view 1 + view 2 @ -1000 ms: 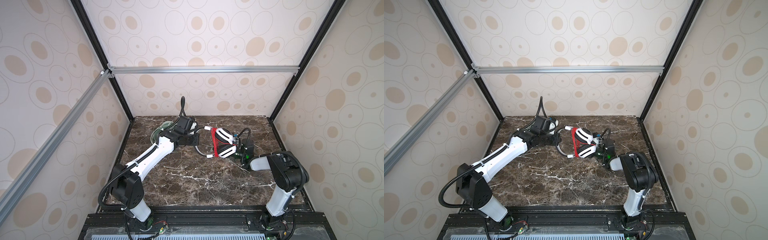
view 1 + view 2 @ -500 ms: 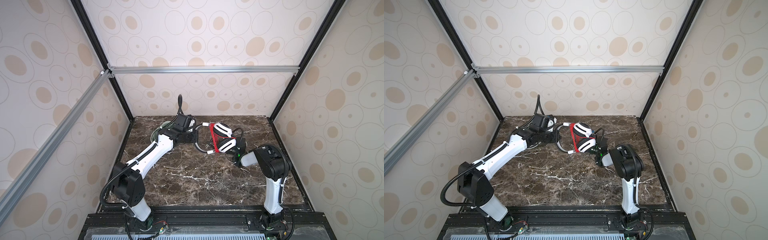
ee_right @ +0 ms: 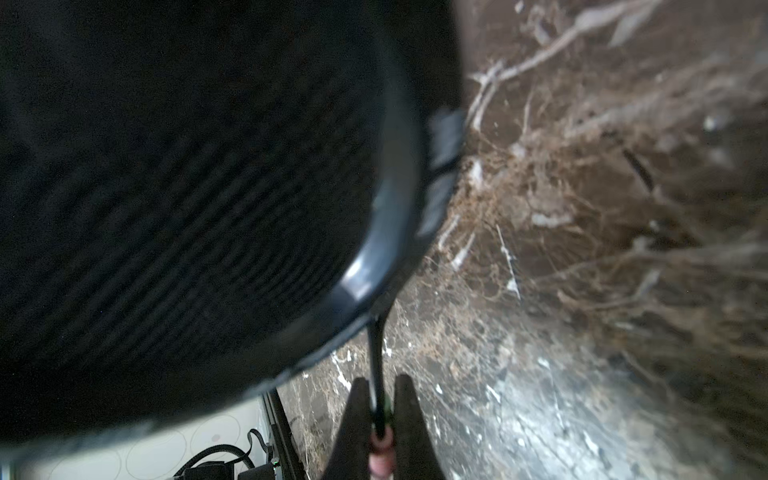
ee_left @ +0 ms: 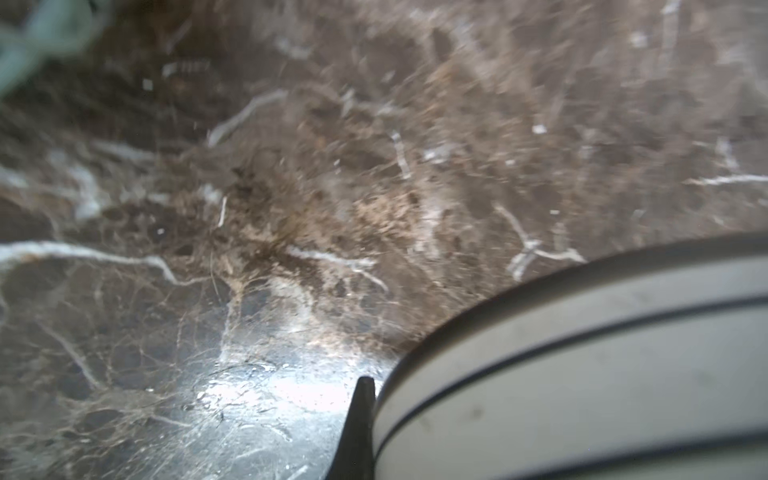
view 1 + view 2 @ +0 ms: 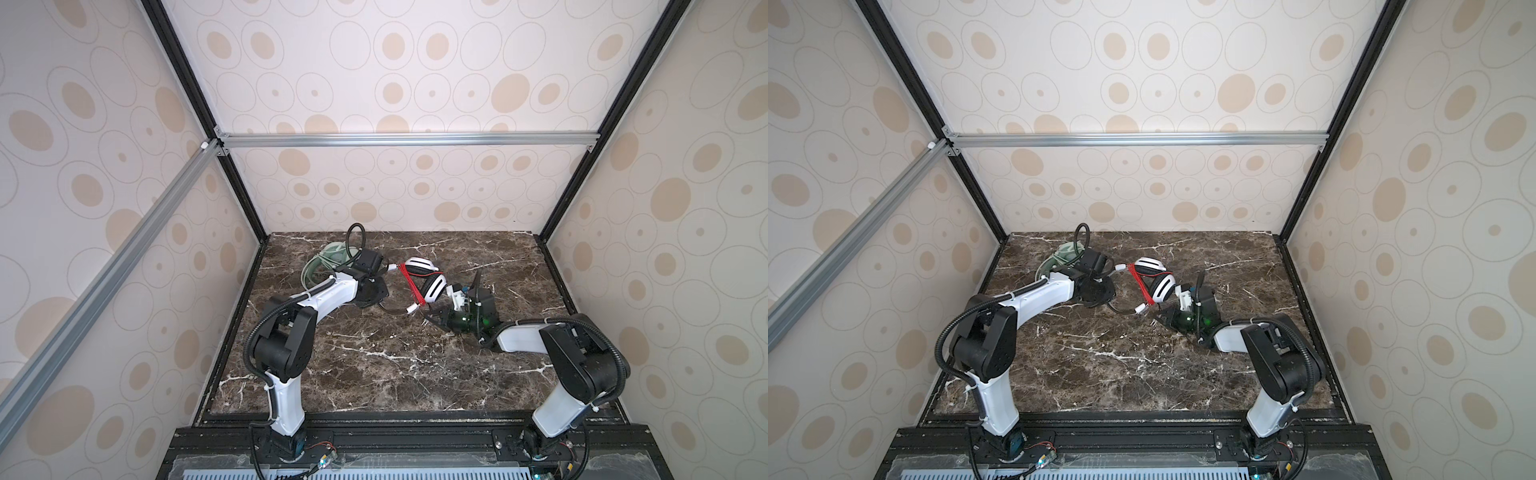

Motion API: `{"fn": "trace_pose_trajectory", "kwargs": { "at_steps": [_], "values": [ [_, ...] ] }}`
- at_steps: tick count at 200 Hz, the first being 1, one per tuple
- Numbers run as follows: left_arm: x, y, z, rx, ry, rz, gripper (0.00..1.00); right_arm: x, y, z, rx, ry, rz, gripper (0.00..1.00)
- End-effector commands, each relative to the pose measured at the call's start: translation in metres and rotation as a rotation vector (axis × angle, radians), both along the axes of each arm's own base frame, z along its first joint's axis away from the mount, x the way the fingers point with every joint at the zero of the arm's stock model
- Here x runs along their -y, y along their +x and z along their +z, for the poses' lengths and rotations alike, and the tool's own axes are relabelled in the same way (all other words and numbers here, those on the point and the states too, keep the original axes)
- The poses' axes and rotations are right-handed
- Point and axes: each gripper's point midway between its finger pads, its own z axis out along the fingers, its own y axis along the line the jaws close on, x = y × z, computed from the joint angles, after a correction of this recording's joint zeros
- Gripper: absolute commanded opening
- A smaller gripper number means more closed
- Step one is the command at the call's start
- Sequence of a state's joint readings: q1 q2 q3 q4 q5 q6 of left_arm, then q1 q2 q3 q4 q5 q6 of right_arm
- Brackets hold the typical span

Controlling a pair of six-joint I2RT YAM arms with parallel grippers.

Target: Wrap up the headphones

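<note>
Top views: white headphones (image 5: 424,277) (image 5: 1158,283) between both arms, toward the counter's (image 5: 374,365) back, left claw (image 5: 374,291) shut on their headband (image 5: 388,309), red cable (image 5: 410,286) wound across; left wrist: headband hard against a fingertip (image 4: 360,411); right wrist: right claw (image 3: 380,409) clamped on the cable's tail; wrapping looks nearly finished; next, tuck that tail.

My cell: cream walls (image 5: 415,195) printed with beige ovals close in on three sides in both top views. A dark brown marble top (image 5: 395,374), veined white, fills the lower middle. Silver rails (image 5: 407,139) cross the upper middle and slant down the left; black posts (image 5: 587,166) frame the back corners. A black base (image 5: 415,440) lines the bottom edge. Light is soft and even, with glare (image 4: 266,390) on the marble in my left wrist view.
</note>
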State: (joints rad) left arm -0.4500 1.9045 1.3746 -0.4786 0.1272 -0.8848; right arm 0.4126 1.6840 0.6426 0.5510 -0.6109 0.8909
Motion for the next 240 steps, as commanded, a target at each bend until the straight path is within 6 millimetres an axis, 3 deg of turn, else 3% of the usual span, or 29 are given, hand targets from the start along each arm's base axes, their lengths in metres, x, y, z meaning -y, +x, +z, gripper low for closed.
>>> {"fn": "trace_pose_trajectory", "kwargs": {
  "at_steps": [1,18,42,71,83,98,125,136,141,145,151,168,187,213,240],
  "values": [
    [-0.006,0.013,-0.006,-0.006,0.003,0.164,0.0,0.0,-0.02,-0.026,-0.162,-0.098,-0.014,0.07],
    [-0.013,0.008,-0.022,-0.06,0.071,0.181,0.0,-0.003,-0.027,-0.029,-0.156,-0.119,-0.001,0.1],
    [-0.023,0.001,-0.032,-0.088,0.134,0.184,0.0,0.008,-0.03,-0.03,-0.121,-0.203,-0.013,0.16],
    [-0.022,0.001,-0.033,-0.072,0.163,0.089,0.0,0.03,-0.034,-0.016,-0.036,-0.356,-0.012,0.55],
    [-0.018,0.0,-0.035,-0.064,0.159,0.03,0.42,0.044,-0.035,-0.004,0.011,-0.437,-0.02,0.66],
    [-0.019,-0.003,-0.034,-0.055,0.171,-0.011,0.96,0.066,-0.033,0.023,0.09,-0.572,-0.028,0.72],
    [-0.021,-0.001,-0.009,0.018,0.214,-0.083,0.98,0.143,-0.014,0.092,0.288,-0.884,-0.256,0.86],
    [-0.027,0.004,0.017,0.096,0.249,-0.089,0.98,0.179,-0.004,0.117,0.374,-0.981,-0.411,0.88],
    [-0.029,0.007,0.032,0.147,0.25,-0.086,0.98,0.196,-0.001,0.126,0.419,-1.034,-0.49,0.94],
    [-0.029,0.009,0.046,0.194,0.241,-0.088,0.98,0.206,0.003,0.13,0.466,-1.075,-0.544,1.0],
    [-0.029,0.012,0.066,0.265,0.235,-0.087,0.98,0.216,0.008,0.135,0.553,-1.138,-0.593,1.0],
    [-0.043,0.019,0.114,0.405,0.271,-0.052,0.98,0.216,0.019,0.121,0.823,-1.243,-0.57,1.0],
    [-0.066,0.024,0.14,0.451,0.358,0.011,0.98,0.226,0.028,0.087,0.803,-1.218,-0.564,1.0],
    [-0.1,0.018,0.16,0.554,0.467,0.102,0.98,0.222,0.043,0.058,0.83,-1.16,-0.503,1.0],
    [-0.127,0.007,0.157,0.703,0.474,0.063,0.98,0.239,0.04,0.024,0.786,-1.085,-0.555,1.0]
  ]
}}
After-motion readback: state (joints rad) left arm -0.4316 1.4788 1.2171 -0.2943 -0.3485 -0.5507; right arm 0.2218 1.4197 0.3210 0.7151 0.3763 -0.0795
